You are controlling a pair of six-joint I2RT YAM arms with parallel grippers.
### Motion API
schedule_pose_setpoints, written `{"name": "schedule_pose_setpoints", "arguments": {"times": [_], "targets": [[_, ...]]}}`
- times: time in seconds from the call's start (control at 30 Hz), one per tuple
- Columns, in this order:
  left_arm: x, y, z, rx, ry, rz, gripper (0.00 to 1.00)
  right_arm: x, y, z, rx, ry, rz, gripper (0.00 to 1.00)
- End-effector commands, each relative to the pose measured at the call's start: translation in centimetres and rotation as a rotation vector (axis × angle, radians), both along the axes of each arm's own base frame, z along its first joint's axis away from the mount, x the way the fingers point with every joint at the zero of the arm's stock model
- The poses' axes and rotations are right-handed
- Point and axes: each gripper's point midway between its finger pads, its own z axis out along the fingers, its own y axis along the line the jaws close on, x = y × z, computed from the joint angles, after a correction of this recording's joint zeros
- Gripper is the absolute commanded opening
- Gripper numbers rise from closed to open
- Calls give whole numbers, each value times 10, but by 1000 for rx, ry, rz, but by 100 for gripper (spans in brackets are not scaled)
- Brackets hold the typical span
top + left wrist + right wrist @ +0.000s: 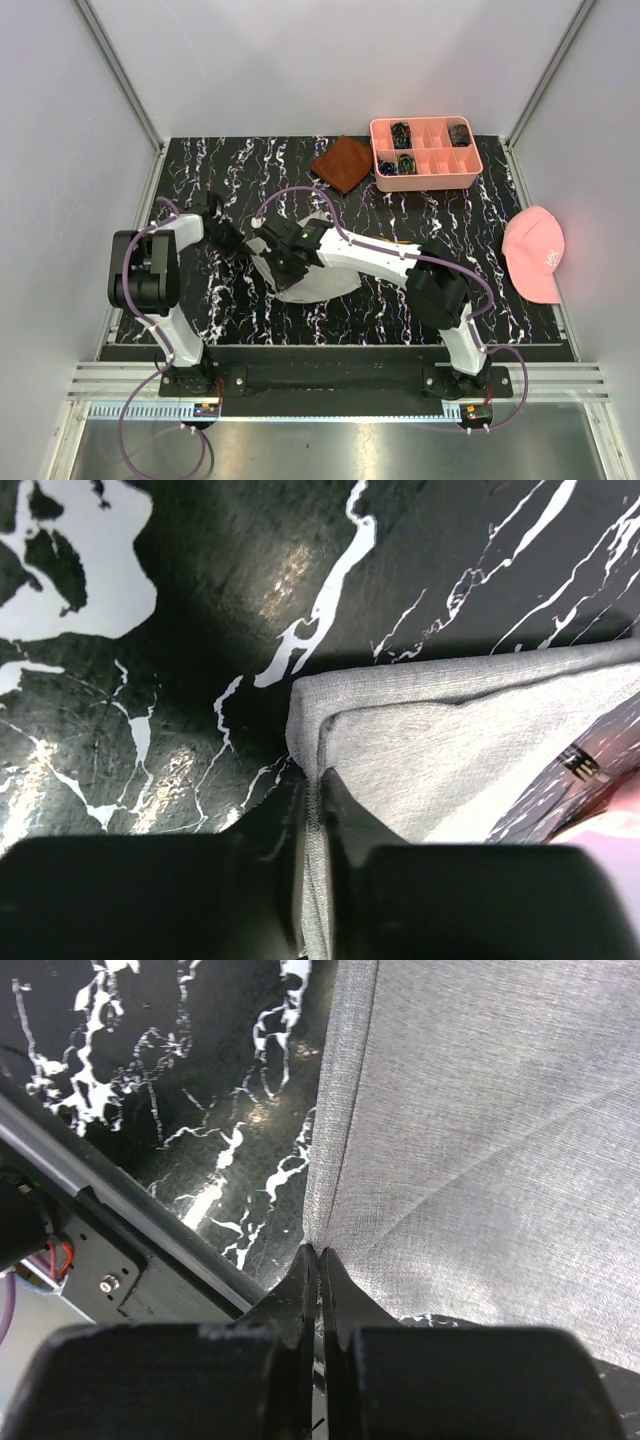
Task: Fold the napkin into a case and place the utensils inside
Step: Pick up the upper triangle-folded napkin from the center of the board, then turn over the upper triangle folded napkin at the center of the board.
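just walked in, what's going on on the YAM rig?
Both arms are working on the grey napkin in mid-table. The left gripper pinches an edge where the cloth is doubled over. The right gripper is shut on a corner. So it's mid-fold, with no finished case yet. A fork's tines show in the left wrist view. The brown cloth, pink tray and pink cap sit apart.
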Motion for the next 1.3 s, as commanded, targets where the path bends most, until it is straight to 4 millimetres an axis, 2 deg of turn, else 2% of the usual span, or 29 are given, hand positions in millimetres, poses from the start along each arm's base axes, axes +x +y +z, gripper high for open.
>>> {"name": "schedule_pose_setpoints", "arguments": {"times": [0.0, 0.13, 0.17, 0.23, 0.27, 0.3, 0.37, 0.4, 0.47, 0.53, 0.57, 0.6, 0.63, 0.67, 0.7, 0.73, 0.77, 0.8, 0.83, 0.87, 0.9, 0.93, 0.97, 1.03, 1.07, 1.13, 1.17, 1.23, 1.27], "targets": [[25, 9, 25, 62, -102, 15, 6, -4, 13, 34, 121, -8, 59, 0], [32, 24, 58, 87, -174, 45, 3, -14, 31, 49, 189, 10, 115, 0], [33, 28, 66, 89, -192, 55, 1, -22, 37, 50, 200, 22, 143, 0], [32, 45, 93, 101, -249, 101, 0, -28, 50, 66, 248, 26, 172, 0], [32, 51, 103, 106, -272, 118, 0, -41, 59, 69, 267, 44, 209, 0], [27, 65, 123, 124, -310, 154, 0, -45, 69, 86, 309, 36, 232, 0], [24, 83, 149, 171, -368, 202, 0, -62, 85, 97, 359, 73, 292, 0], [16, 96, 170, 193, -405, 236, 0, -75, 98, 119, 414, 72, 330, 0], [12, 112, 208, 232, -487, 283, 0, -96, 112, 134, 476, 123, 399, 0], [5, 128, 254, 294, -594, 329, 1, -112, 127, 167, 580, 148, 442, 0], [3, 132, 268, 319, -622, 340, 1, -121, 128, 181, 629, 181, 478, 0], [0, 131, 279, 332, -644, 338, 1, -127, 129, 183, 648, 224, 471, 0], [2, 130, 292, 323, -678, 333, 2, -127, 134, 195, 711, 212, 484, 0], [4, 129, 295, 316, -682, 330, 3, -128, 130, 206, 743, 210, 489, 0], [12, 124, 289, 304, -672, 307, 3, -129, 127, 189, 721, 257, 465, 0], [18, 118, 285, 285, -667, 281, 2, -124, 126, 204, 793, 240, 477, 0], [25, 108, 278, 273, -662, 250, 2, -121, 124, 200, 806, 260, 468, 0], [34, 103, 255, 260, -616, 227, 2, -115, 122, 178, 813, 308, 430, 0], [41, 95, 246, 249, -611, 202, 3, -107, 113, 172, 823, 339, 418, 0], [54, 80, 227, 239, -585, 160, 3, -100, 109, 164, 835, 371, 387, 0], [58, 72, 209, 233, -557, 135, 2, -95, 100, 134, 827, 385, 361, 0], [64, 65, 197, 239, -545, 121, 2, -82, 91, 122, 820, 385, 328, 0], [74, 47, 176, 233, -517, 87, 2, -81, 77, 89, 765, 421, 287, 0], [84, 33, 153, 256, -498, 63, 2, -71, 61, 70, 780, 414, 262, 0], [89, 14, 134, 265, -475, 24, 2, -64, 42, 41, 740, 441, 210, 0], [96, -3, 122, 257, -470, 0, 2, -59, 26, 25, 735, 457, 191, 0], [101, -18, 110, 248, -464, -17, 2, -58, 11, 7, 705, 473, 154, 0], [107, -30, 101, 249, -451, -32, 2, -57, -1, -5, 686, 469, 131, 0], [108, -40, 89, 249, -425, -48, 2, -58, -10, -15, 664, 483, 108, 0]]}}
